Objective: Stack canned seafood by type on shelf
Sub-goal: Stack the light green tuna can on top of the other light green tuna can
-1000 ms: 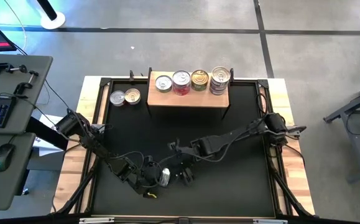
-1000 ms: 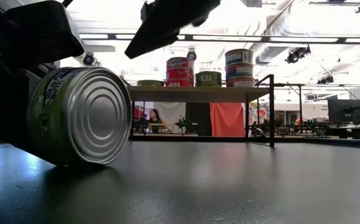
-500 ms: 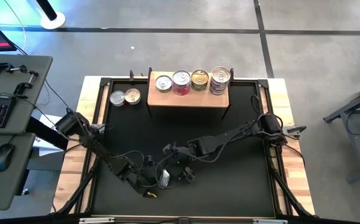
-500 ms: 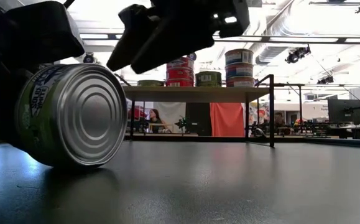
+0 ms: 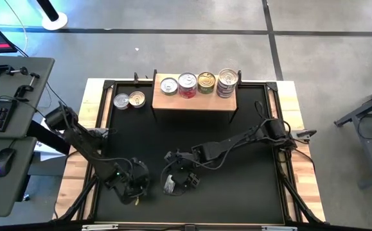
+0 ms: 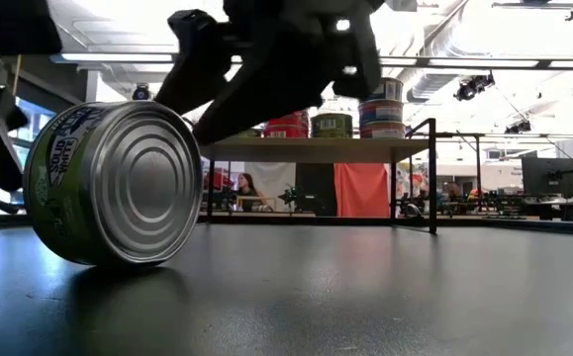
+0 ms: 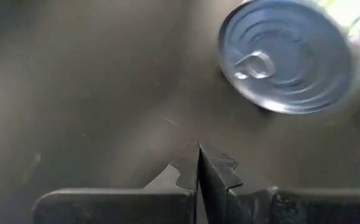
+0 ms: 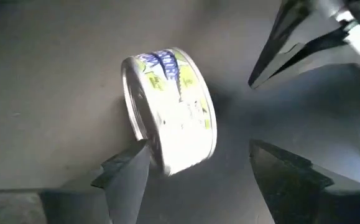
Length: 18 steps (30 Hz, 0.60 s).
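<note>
My right gripper (image 8: pixel 195 171) hangs spread wide around the green tin (image 8: pixel 170 112), which stands on edge; my left gripper (image 7: pixel 198 163), pinched closed, sits just beside it.

Dark two-finger left gripper (image 5: pixel 133 187) low at the near left, fingers (image 7: pixel 198 165) pressed flat together (no gap between the tips). Dark two-finger right gripper (image 5: pixel 175 184) low at near centre, reached in from the right, fingers (image 8: pixel 125 171) spread wide.
</note>
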### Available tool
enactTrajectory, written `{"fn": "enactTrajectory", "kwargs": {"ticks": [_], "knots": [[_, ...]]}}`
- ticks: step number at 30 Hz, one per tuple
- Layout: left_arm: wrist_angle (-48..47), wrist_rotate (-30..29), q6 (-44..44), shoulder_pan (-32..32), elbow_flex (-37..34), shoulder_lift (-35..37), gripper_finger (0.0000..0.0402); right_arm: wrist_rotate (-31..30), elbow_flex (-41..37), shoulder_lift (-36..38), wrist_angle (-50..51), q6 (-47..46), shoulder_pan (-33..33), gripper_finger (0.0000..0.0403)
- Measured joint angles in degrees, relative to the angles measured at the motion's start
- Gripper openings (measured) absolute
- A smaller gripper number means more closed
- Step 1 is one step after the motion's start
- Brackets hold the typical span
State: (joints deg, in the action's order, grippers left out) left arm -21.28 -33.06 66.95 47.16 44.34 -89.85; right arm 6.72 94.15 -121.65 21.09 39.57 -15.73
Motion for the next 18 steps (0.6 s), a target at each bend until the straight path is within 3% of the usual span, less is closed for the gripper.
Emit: {"fn": "enactTrajectory", "kwargs": {"ticks": [7, 18], "knots": [[6.7, -1.1, 10.5, 3.5, 0.0, 0.4, 0.0000, 0.0, 0.0, -1.6, 1.1, 1.5, 0.0, 0.0265], [12.0, -2.4, 14.0, 5.1, 0.0, 0.1, 0.0000, 0.6, 0.0, -2.7, -0.5, 4.8, 0.0, 0.0265]]}}
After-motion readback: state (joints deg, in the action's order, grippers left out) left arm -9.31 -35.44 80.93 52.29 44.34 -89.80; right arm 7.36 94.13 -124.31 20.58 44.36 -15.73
